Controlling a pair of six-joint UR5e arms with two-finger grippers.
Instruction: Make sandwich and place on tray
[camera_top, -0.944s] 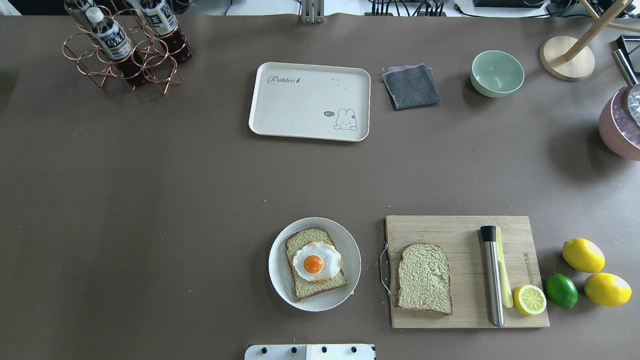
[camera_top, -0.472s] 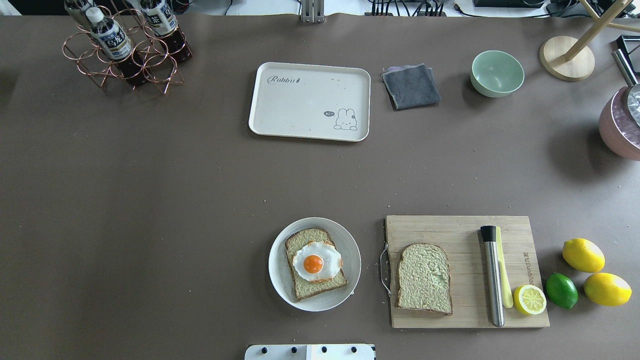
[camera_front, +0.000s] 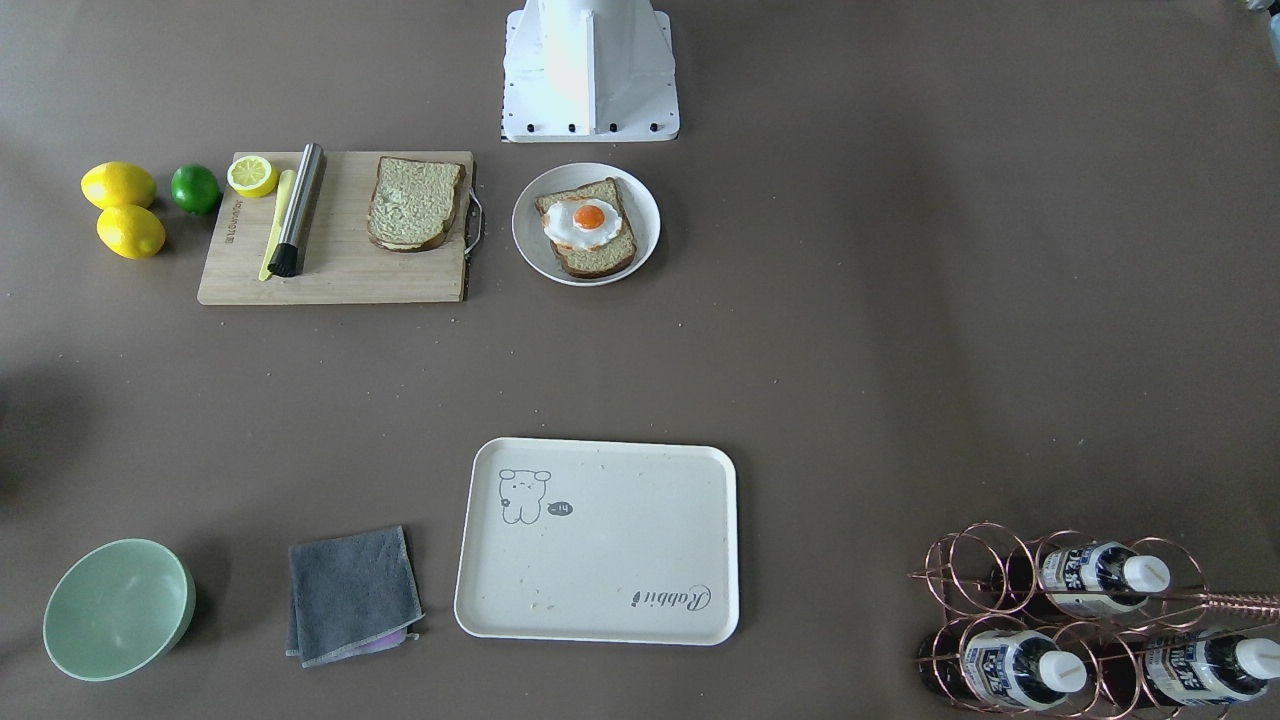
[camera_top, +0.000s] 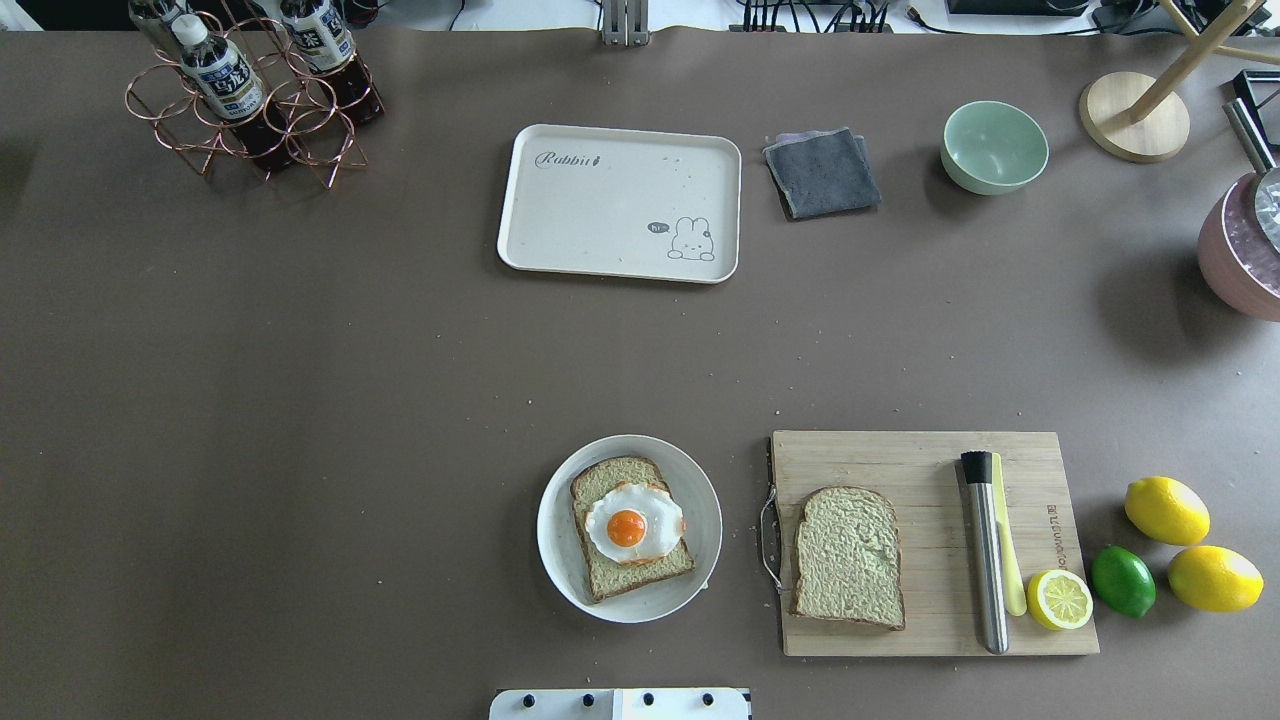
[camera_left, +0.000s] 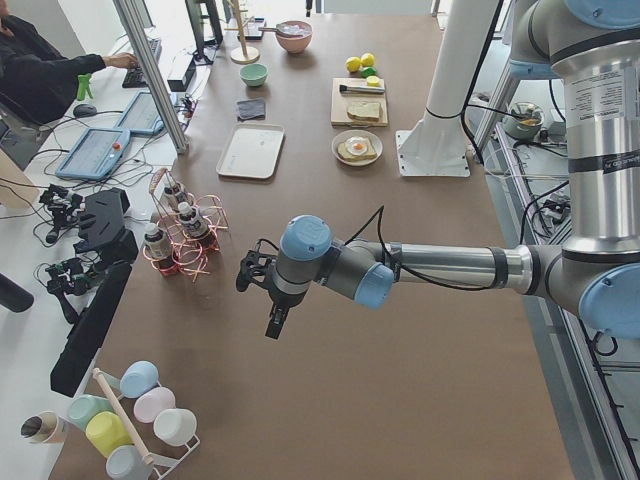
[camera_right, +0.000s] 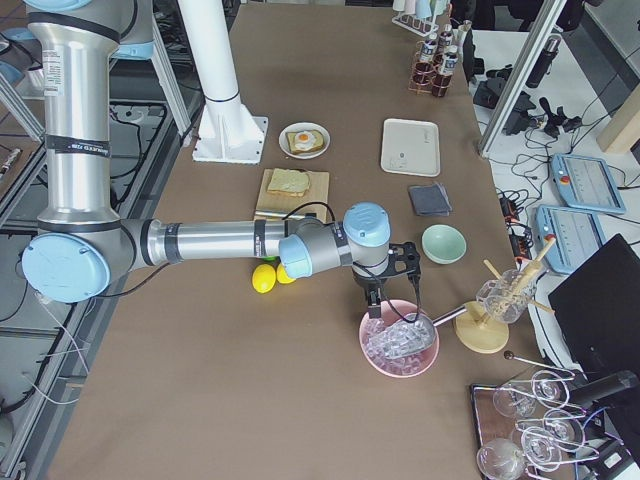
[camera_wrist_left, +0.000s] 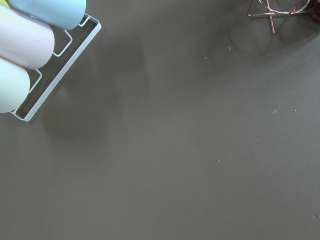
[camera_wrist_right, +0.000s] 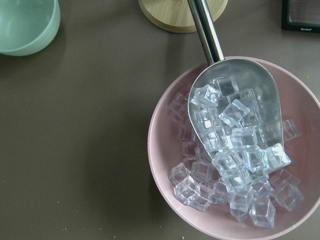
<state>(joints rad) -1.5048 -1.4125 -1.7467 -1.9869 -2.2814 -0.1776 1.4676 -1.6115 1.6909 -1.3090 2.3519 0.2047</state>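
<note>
Both my left fingers (camera_left: 250, 272) and my right fingers (camera_right: 400, 268) hang far out at the two ends of the worktop (camera_top: 300, 400). They look so small there that I cannot tell how wide they are open, but they hold nothing.

The bottom slice (camera_top: 620, 578) lies on the round plate (camera_top: 555, 560) close to me, and the egg (camera_top: 633, 523) sits on top of it. The loose slice (camera_top: 849, 556) lies flat on the wooden board (camera_top: 930, 460), at 3 o'clock from the plate and apart from it. The tray (camera_top: 600, 215) waits at 12 o'clock from the plate, far across, with no food in it. A metal stick (camera_top: 985, 550) lies on the board at 3 o'clock from the loose slice.

I think my job now is to fetch the loose slice. My right fingers are on that side, so I should use them. I should come straight down, pinch the two brown crust sides softly, and keep the slice flat. I should stay away from the metal stick. Then I should lay the slice square on the egg so the edges match.
</note>
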